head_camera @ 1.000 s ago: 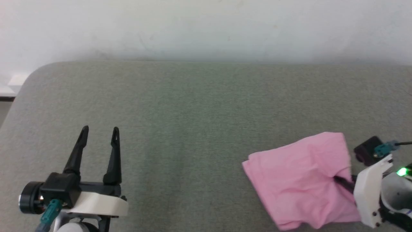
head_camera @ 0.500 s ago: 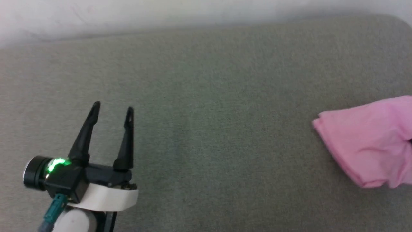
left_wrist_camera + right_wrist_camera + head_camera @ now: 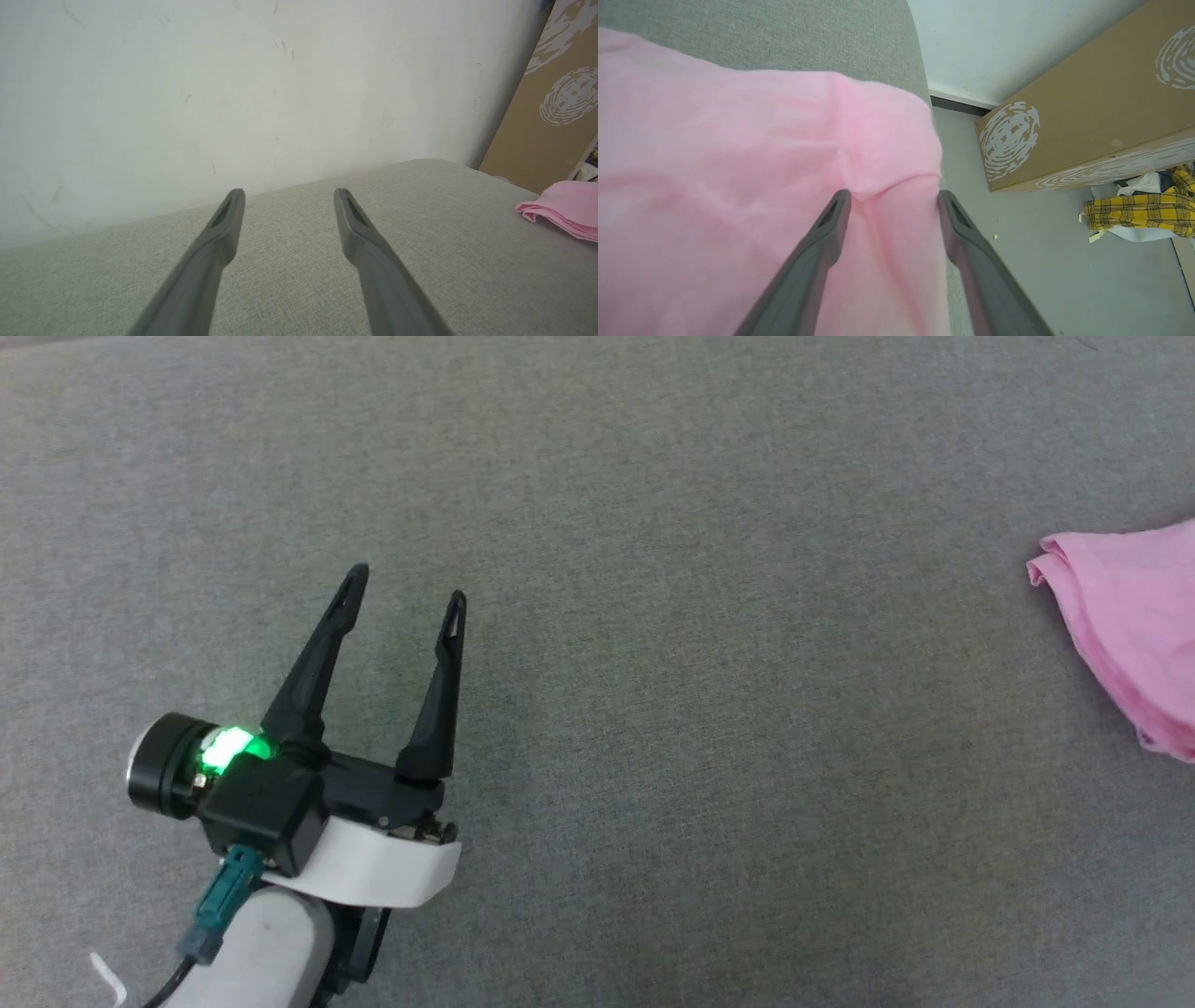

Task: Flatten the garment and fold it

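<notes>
Both grippers stood wide: the left gripper empty at the head view's lower left over the grey surface, the right gripper spread just above the garment, folded at that view's right edge.

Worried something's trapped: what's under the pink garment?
The pink garment lies folded on the grey fabric surface, which shows beside it. Anything beneath its layers is covered.

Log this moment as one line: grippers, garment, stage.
left gripper: open, empty, over grey surface | right gripper: open, over garment | garment: folded, at surface's right edge | stage: folded, just released
</notes>
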`<state>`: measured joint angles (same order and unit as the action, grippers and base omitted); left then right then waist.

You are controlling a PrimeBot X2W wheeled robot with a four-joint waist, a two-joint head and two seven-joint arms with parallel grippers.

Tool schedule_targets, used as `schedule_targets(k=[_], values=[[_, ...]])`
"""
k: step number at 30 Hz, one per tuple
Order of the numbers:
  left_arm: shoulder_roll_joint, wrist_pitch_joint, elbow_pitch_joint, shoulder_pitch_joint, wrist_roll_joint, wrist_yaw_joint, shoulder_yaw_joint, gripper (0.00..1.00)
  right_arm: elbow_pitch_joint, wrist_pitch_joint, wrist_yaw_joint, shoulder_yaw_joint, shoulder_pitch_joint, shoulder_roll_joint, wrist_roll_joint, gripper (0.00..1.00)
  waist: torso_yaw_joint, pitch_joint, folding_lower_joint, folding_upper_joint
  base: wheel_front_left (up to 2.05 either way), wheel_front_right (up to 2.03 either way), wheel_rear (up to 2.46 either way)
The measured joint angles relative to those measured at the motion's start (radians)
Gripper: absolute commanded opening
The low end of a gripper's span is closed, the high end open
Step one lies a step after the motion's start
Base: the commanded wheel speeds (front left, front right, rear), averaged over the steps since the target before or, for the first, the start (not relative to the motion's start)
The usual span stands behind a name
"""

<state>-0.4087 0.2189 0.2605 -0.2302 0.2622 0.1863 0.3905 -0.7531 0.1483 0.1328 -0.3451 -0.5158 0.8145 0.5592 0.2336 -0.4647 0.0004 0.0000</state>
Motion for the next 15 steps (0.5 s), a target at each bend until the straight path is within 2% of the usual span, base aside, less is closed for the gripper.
schedule_targets(k=[3, 7, 15], values=[[0.012, 0.001, -0.022, -0.001, 0.003, 0.000, 0.000, 1.00, -0.043, 0.063, 0.000, 0.010, -0.012, -0.028, 0.004, 1.00, 0.008, 0.001, -0.0001, 0.0000, 0.00, 0.00, 0.00], [0.023, 0.012, -0.049, 0.014, 0.027, 0.010, -0.016, 1.00, -0.020, 0.099, 0.000, 0.024, -0.010, -0.034, 0.014, 1.00, 0.010, 0.028, -0.0003, 0.0000, 0.00, 0.00, 0.00], [0.026, 0.029, -0.125, 0.101, 0.091, 0.017, -0.068, 1.00, 0.239, 0.109, 0.000, 0.086, 0.125, -0.057, 0.038, 1.00, -0.024, 0.127, -0.0005, 0.0000, 0.00, 0.00, 0.00]])
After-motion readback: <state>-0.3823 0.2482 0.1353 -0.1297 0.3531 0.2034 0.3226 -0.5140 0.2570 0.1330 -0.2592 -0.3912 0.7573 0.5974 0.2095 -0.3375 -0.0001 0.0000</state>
